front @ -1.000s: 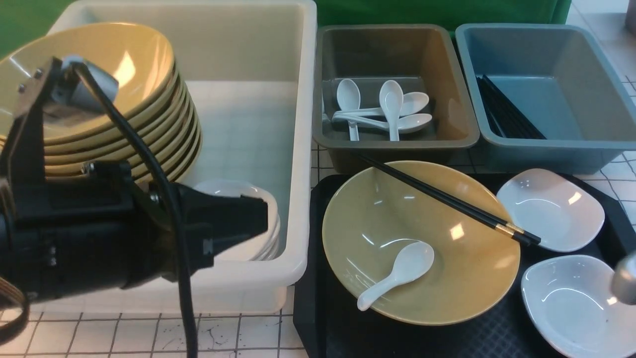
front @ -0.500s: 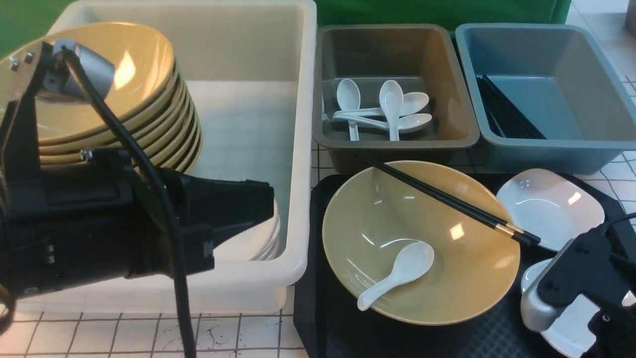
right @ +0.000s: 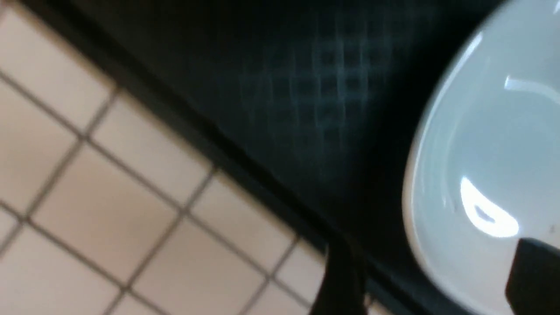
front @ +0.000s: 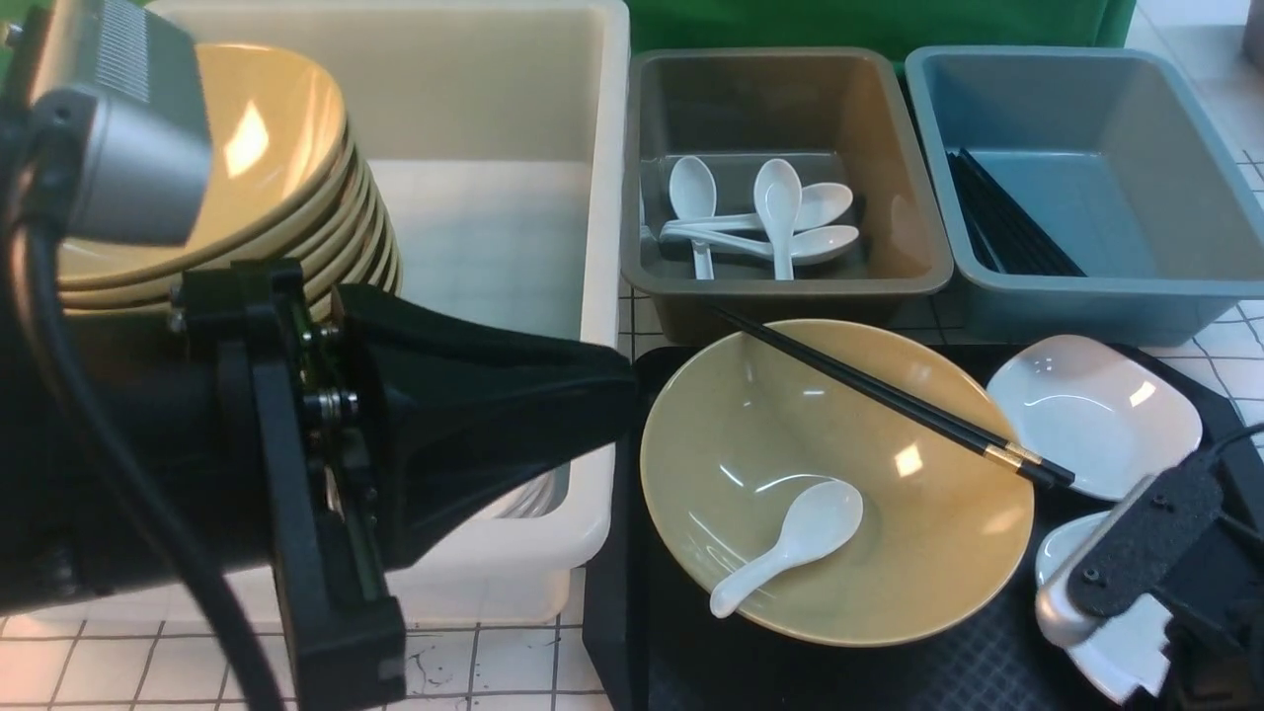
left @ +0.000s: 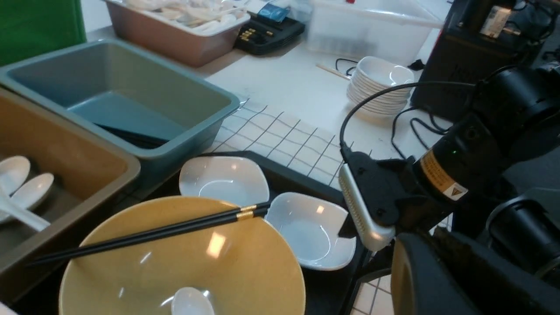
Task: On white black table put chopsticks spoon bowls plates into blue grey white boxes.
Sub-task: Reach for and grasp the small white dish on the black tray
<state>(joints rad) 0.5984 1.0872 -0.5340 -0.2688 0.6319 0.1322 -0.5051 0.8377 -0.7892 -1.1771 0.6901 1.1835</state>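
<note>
Our left gripper (front: 614, 395), shut and empty, has advanced toward three o'clock above the white black-gridded table (front: 118, 664); our right gripper (right: 437, 284) gapes over a small glossy white dish (right: 481, 153).

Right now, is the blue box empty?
Not empty: black chopsticks lie inside the blue box, against its left wall.

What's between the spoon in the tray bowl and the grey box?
The chopsticks, laid diagonally across the bowl's far rim; the front view shows it.
</note>
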